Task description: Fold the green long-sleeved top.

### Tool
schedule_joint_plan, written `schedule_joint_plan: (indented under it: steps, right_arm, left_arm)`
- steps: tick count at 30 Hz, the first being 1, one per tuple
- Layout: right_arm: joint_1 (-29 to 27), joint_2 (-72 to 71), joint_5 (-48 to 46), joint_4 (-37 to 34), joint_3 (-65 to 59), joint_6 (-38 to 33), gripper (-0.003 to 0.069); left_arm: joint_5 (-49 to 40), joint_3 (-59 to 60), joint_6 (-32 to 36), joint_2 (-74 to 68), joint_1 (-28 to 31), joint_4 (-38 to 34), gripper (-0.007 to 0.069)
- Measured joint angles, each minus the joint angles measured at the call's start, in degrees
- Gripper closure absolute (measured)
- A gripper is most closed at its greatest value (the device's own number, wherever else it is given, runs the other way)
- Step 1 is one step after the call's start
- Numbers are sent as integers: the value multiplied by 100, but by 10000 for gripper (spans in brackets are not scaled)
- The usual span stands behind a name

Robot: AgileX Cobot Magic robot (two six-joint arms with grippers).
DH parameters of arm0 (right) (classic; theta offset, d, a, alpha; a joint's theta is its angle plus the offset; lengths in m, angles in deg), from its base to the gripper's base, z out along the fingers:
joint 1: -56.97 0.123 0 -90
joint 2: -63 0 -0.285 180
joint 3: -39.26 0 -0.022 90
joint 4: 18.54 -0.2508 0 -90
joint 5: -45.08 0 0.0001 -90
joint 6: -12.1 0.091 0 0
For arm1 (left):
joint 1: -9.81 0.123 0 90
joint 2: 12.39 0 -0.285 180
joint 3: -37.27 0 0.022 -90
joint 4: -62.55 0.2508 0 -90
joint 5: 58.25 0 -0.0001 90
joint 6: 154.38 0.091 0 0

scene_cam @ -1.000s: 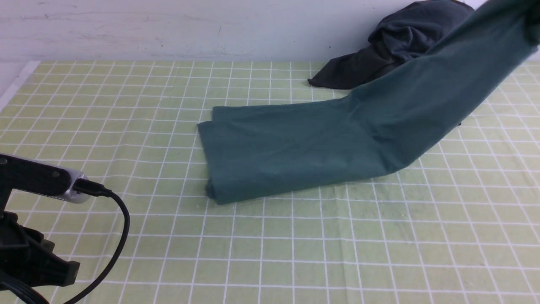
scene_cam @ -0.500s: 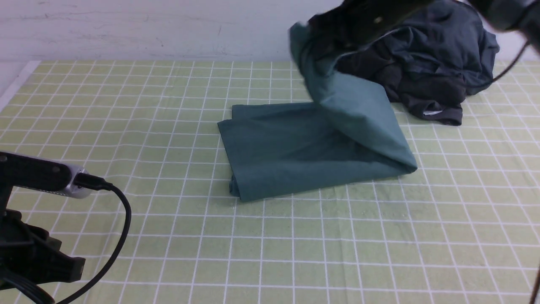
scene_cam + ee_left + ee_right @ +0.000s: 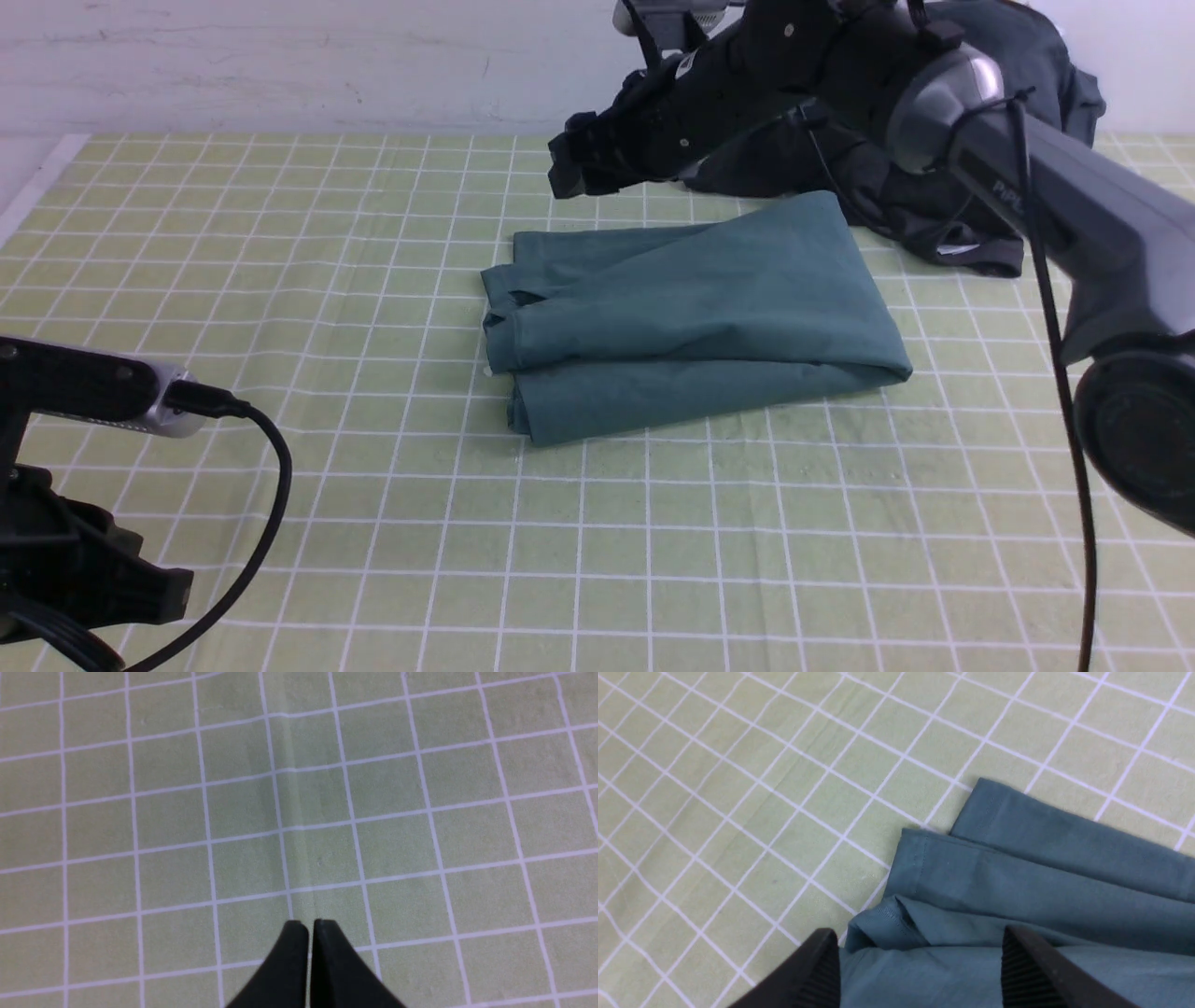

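The top (image 3: 691,317) lay centred on the desk (image 3: 653,560), folded into a rectangle, its left edges uneven. The right end effector (image 3: 920,963) hung open and empty above them; the left end effector (image 3: 308,927) was closed on nothing. Folding looked nearly finished.

The grey-and-black right arm (image 3: 1074,215) hides much of the dark charcoal-grey garment heap (image 3: 1069,93) at the far right. The near left edge cuts off the black left arm (image 3: 75,569). The right wrist view crops the folded teal-green jersey top (image 3: 1017,868).
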Motion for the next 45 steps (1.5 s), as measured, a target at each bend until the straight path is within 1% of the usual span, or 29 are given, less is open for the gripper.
schedule_joint_plan:
  steps: [3, 4, 6, 7, 8, 12, 13, 15, 16, 18, 20, 21, 23, 24, 26, 28, 30, 33, 34, 35, 37, 40, 41, 42, 44, 45]
  right_arm:
    - [-40, -15, -305, 53, 90, 0, 231]
    - [-45, -6, -485, 140, 97, 5, 267]
    - [-45, 70, -588, 147, 105, 5, 319]
    - [-39, 148, -622, 99, 111, 18, 358]
    - [-33, 228, -652, -1, 117, 25, 391]
    - [102, 837, -724, -598, 117, -32, 566]
    - [102, 867, -724, -628, 117, -46, 574]
    - [238, 1147, -729, -935, 111, -259, 643]
    - [301, 1195, -741, -1029, 107, -377, 658]
    - [350, 1194, -780, -1101, 107, -526, 666]
    - [366, 1008, -956, -1168, 203, -882, 669]
    - [366, 990, -983, -1150, 215, -911, 669]
    - [359, 662, -1249, -813, 378, -1207, 670]
    - [326, 447, -1377, -447, 424, -1257, 670]
    - [201, 101, -1451, 30, 467, -1186, 671]
    - [-53, -123, -1498, 413, 504, -903, 671]
    - [-515, -240, -1518, 662, 509, -569, 671]
    - [-1142, -248, -1537, 693, 442, -358, 671]
    - [-1256, -256, -1537, 673, 362, -358, 671]
    - [-1450, -301, -1537, 618, 215, -358, 671]
    - [-1667, -461, -1539, 546, -192, -363, 671]
    - [-1824, -870, -1507, 488, -1030, -389, 671]
    - [-1829, -905, -1491, 488, -1030, -389, 671]
    - [-1865, -1203, -1185, 519, -1684, -410, 671]
    - [-1865, -1542, -800, 607, -2341, -417, 671]
    - [-1865, -1760, -440, 671, -2774, -424, 671]
  left_arm:
    - [0, 0, 0, 0, 0, 0, 625]
    - [0, 0, 0, 0, 0, 0, 625]
    - [18, 0, 13, 0, 0, -8, 625]
    - [25, 0, 13, 0, 0, -9, 625]
    - [58, 0, 15, 0, 0, -15, 625]
    - [164, 0, 42, 0, 0, -14, 625]
    - [164, 0, 47, 0, 0, -14, 625]
    - [164, 0, 60, 0, 0, -14, 625]
    - [164, 0, 60, 0, 0, -14, 625]
    - [164, 0, 60, 0, 0, -14, 625]
    - [130, 0, 62, 0, 0, -14, 625]
    - [119, 0, 62, 0, 0, -14, 625]
    - [12, 0, 62, 0, 0, -14, 625]
    - [-53, 0, 62, 0, 0, -14, 625]
    - [-94, 0, 67, 0, 0, -14, 625]
    - [-105, 0, 67, 0, 0, -19, 625]
    - [-133, 0, 62, 34, 0, -90, 625]
    - [-139, 0, 74, 252, 0, -313, 625]
    - [-126, 0, 112, 346, 0, -313, 625]
    - [-86, 0, 112, 503, 0, -377, 625]
    - [7, 3, 112, 769, 0, -382, 625]
    - [151, 83, 145, 1097, 0, -313, 625]
    - [162, 95, 145, 1119, 0, -313, 625]
    - [240, 214, 145, 1279, 0, -230, 625]
    - [325, 311, 145, 1415, 0, -210, 625]
    - [368, 368, 150, 1487, 0, -210, 625]
